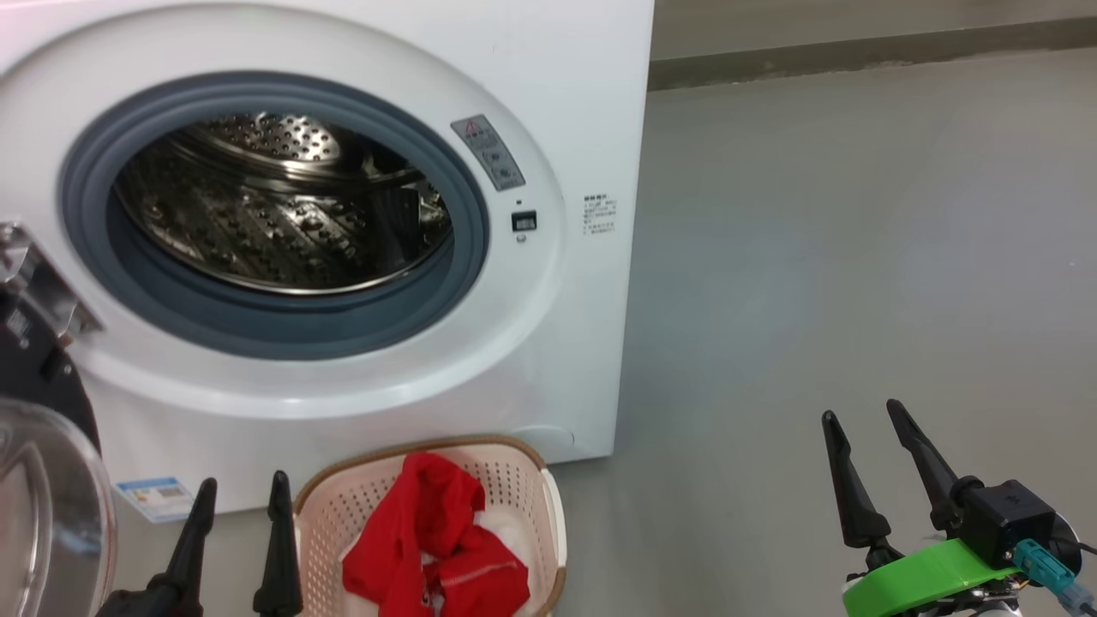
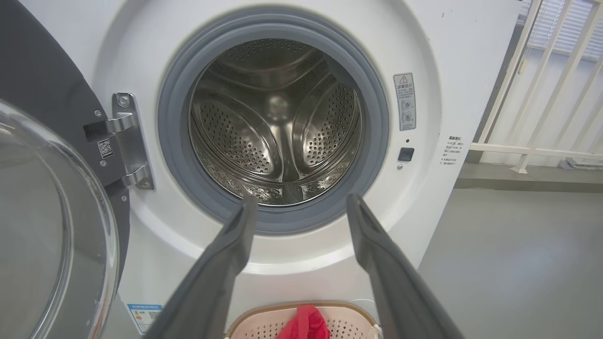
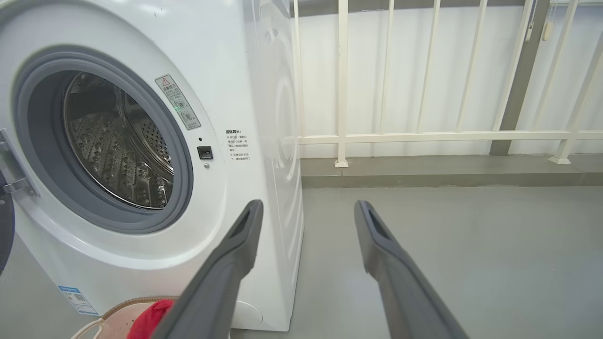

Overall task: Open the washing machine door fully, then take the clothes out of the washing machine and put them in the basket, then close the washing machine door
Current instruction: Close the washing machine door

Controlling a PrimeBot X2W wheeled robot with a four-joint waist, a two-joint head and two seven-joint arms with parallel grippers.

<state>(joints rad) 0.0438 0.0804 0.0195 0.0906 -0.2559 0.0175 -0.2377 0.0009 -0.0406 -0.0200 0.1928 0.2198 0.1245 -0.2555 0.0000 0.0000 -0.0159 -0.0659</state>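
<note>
The white washing machine (image 1: 566, 86) is standing with its dimpled steel drum (image 1: 283, 223) bare. Its door (image 1: 43, 514) is hanging open at the left, and a push on its glossy bulging glass is likely risking a slip. The perforated basket (image 1: 548, 497) is sitting near, holding the soft red clothes (image 1: 428, 531). The left pincer (image 1: 243, 480) and right pincer (image 1: 860, 410) are gaping wide, gripping nothing.

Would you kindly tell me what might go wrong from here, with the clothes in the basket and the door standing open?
1. The door presents a curved glass bowl; the open left tool may slip when pushing it shut.
2. The basket with the clothes stands right beside that tool; a sideways swing could knock it.
</note>
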